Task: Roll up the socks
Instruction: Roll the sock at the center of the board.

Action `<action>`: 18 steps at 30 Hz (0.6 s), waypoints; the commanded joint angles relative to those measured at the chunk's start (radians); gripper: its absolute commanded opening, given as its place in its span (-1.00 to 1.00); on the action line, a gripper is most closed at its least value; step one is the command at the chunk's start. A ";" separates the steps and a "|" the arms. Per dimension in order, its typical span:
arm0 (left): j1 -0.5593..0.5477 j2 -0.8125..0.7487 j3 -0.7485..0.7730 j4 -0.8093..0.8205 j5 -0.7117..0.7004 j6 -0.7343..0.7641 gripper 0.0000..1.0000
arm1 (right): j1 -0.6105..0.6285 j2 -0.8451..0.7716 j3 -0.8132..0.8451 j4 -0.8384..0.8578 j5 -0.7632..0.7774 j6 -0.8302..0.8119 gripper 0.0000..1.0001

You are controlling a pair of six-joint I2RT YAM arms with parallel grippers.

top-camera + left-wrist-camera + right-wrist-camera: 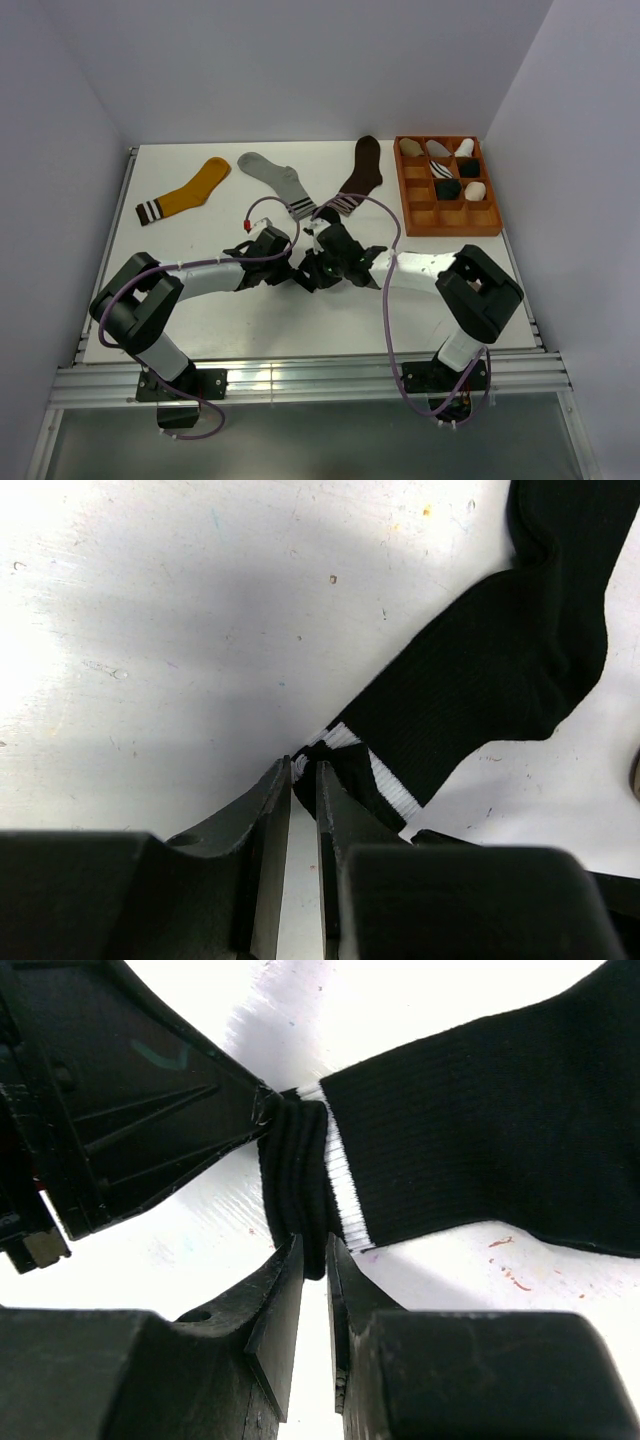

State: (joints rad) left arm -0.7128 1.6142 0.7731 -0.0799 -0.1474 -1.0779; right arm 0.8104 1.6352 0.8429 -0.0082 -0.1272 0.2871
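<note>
The black sock with white cuff stripes (470,1130) lies flat on the desk (200,300), left of the wooden tray (447,230) and nearer the arm bases than it. Both arms meet over its cuff (295,1175).

The left pincer (303,780) is closed to a thin slit and nips the cuff edge from the side away from the tray. The right pincer (312,1260) comes in from the tray side. It is just as narrowly closed, with the bunched end of the cuff caught between its fingertips. In the right wrist view the cuff looks gathered into a thick fold, with a white stripe just behind it.

From that shared grip the sock's long axis runs away from both pincers, leg first, with the foot bending off out of view. In the top view the arms hide most of it, so its heading relative to the tray cannot be told.

The roll looks barely begun. Any further turn would have to travel along that axis toward the toe, away from the fingertips. Neither arm is nearer, as both hold the same end, so they would need to move together or the fold may slip loose.
</note>
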 commanded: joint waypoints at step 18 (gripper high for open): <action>-0.002 0.012 -0.011 -0.127 -0.037 0.019 -0.60 | 0.102 -0.058 -0.007 0.028 0.063 -0.042 -0.51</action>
State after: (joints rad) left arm -0.7128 1.6142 0.7746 -0.0856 -0.1474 -1.0821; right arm 0.9024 1.5574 0.8219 -0.0010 -0.1051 0.2665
